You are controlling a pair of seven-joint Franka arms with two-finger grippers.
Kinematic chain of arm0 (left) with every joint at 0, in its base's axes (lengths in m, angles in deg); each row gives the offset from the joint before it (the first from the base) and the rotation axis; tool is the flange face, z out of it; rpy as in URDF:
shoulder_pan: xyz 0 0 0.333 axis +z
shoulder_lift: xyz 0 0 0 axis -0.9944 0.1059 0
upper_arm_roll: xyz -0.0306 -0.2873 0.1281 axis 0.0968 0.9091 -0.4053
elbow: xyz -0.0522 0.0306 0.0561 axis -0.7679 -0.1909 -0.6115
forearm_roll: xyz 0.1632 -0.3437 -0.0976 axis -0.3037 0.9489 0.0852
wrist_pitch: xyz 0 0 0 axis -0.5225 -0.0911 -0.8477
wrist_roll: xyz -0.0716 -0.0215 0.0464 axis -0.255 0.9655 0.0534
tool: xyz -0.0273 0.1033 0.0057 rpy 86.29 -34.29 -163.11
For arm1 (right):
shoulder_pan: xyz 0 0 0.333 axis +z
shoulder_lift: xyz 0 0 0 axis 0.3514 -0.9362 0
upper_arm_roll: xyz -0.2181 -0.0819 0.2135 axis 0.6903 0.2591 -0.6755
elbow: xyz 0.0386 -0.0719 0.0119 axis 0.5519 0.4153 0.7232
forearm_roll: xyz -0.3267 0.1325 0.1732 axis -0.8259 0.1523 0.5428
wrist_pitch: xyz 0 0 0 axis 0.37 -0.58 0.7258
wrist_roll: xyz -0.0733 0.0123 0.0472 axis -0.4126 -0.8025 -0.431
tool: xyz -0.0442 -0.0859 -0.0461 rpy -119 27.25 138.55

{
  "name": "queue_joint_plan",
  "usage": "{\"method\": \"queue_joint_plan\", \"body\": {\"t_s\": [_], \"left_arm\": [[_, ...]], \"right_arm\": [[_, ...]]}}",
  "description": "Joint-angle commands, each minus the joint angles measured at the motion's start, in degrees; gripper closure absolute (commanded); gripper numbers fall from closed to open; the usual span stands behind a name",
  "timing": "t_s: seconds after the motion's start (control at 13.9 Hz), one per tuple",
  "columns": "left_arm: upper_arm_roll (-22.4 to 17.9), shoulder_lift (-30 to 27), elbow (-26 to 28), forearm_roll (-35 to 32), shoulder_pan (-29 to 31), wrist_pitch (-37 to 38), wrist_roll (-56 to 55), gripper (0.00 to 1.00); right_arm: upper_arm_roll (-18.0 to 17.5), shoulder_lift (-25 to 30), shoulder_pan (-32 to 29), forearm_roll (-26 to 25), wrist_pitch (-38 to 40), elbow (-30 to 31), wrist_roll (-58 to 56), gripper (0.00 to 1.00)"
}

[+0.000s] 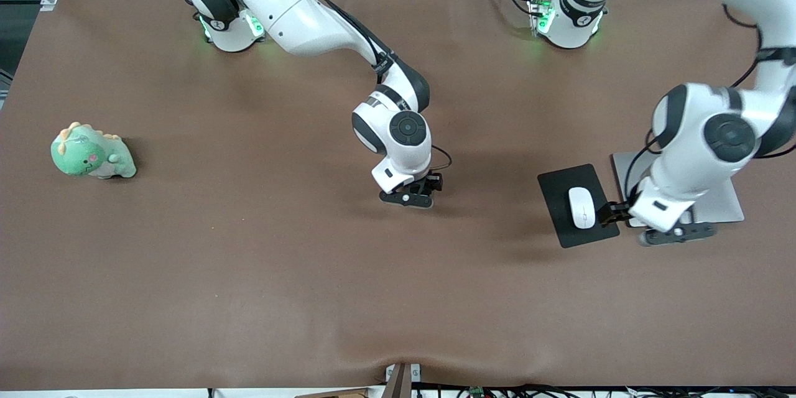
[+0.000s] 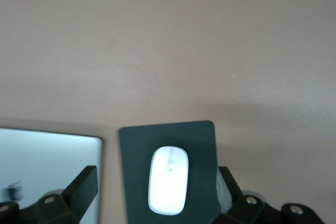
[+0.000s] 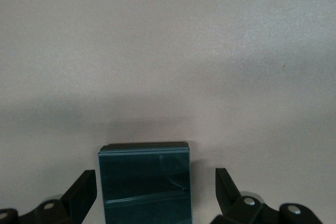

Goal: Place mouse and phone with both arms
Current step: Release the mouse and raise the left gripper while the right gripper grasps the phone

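The white mouse (image 1: pixel 582 207) lies on a flat black mouse pad (image 1: pixel 559 189) toward the left arm's end of the table. My left gripper (image 1: pixel 622 211) hangs open and empty over it. In the left wrist view the mouse (image 2: pixel 168 180) sits between the spread fingers (image 2: pixel 84 182), clear of both. My right gripper (image 1: pixel 413 196) is low over the table's middle and hides the phone in the front view. In the right wrist view the glossy black phone (image 3: pixel 144 182) lies flat on the brown table between the open fingers (image 3: pixel 226 184), with a gap on each side.
A silver flat slab (image 1: pixel 721 199) lies beside the mouse pad, partly under the left arm; it also shows in the left wrist view (image 2: pixel 47 166). A green dinosaur plush (image 1: pixel 92 152) sits toward the right arm's end of the table.
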Motion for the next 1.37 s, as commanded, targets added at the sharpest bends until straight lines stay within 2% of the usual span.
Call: {"method": "queue_joint_plan", "body": {"t_s": [0.0, 0.07, 0.22, 0.43, 0.5, 0.57, 0.65, 0.72, 0.79, 0.93, 1.08, 1.15, 1.29], "left_arm": [[2.5, -1.5, -10.5, -0.2, 0.5, 12.9, 1.0, 0.00], [3.1, -1.5, -15.0, -0.2, 0.5, 18.0, 1.1, 0.00], [3.5, -1.7, -19.7, 0.3, 0.5, 24.4, 4.1, 0.00], [2.5, -6.6, -21.1, 2.8, -0.3, 26.9, 7.6, 0.00], [0.9, -8.3, -20.9, 4.8, -0.9, 27.0, 8.8, 0.00], [-4.3, -9.8, -20.8, 6.2, -4.9, 27.2, 10.9, 0.00], [-10.0, -11.1, -20.7, 7.3, -10.3, 28.9, 12.6, 0.00], [-14.3, -12.2, -20.7, 9.0, -13.7, 30.8, 13.4, 0.00], [-16.2, -13.4, -20.2, 10.5, -14.9, 32.1, 13.9, 0.00], [-18.6, -16.3, -18.2, 12.3, -17.3, 33.6, 15.4, 0.00], [-25.0, -18.9, -15.6, 15.4, -21.8, 34.5, 15.8, 0.00], [-25.7, -20.4, -13.8, 16.6, -22.1, 34.5, 16.5, 0.00], [-25.5, -21.7, -12.3, 16.5, -21.6, 34.7, 17.4, 0.00]], "right_arm": [[0.1, -2.5, 0.3, -1.2, -0.8, -3.1, 2.5, 0.00], [0.1, -2.7, 0.3, -1.2, -1.0, -3.2, 2.9, 0.00], [0.1, -3.1, 0.4, -1.2, -1.6, -3.5, 3.1, 0.00], [0.1, -3.8, 0.4, -1.2, -2.5, -3.5, 3.2, 0.00], [0.1, -4.0, 0.5, -1.2, -2.6, -3.5, 3.5, 0.00], [0.1, -4.3, 0.5, -1.3, -3.1, -3.4, 3.6, 0.00], [0.1, -4.4, 0.8, -1.4, -4.1, -3.2, 3.4, 0.23], [0.2, -4.4, 0.8, -1.4, -4.3, -3.2, 3.0, 0.71], [0.2, -4.2, 0.6, -1.5, -4.1, -3.1, 2.9, 1.00], [0.2, -3.2, 0.0, -1.5, -3.6, -3.1, 2.6, 1.00], [0.2, -0.7, -0.2, -1.4, -2.2, -2.5, 0.9, 1.00], [0.2, 0.6, -0.7, -1.3, 0.2, -1.4, 0.7, 1.00], [0.0, 6.8, -3.4, -1.1, 4.0, 2.4, 0.4, 1.00]]}}
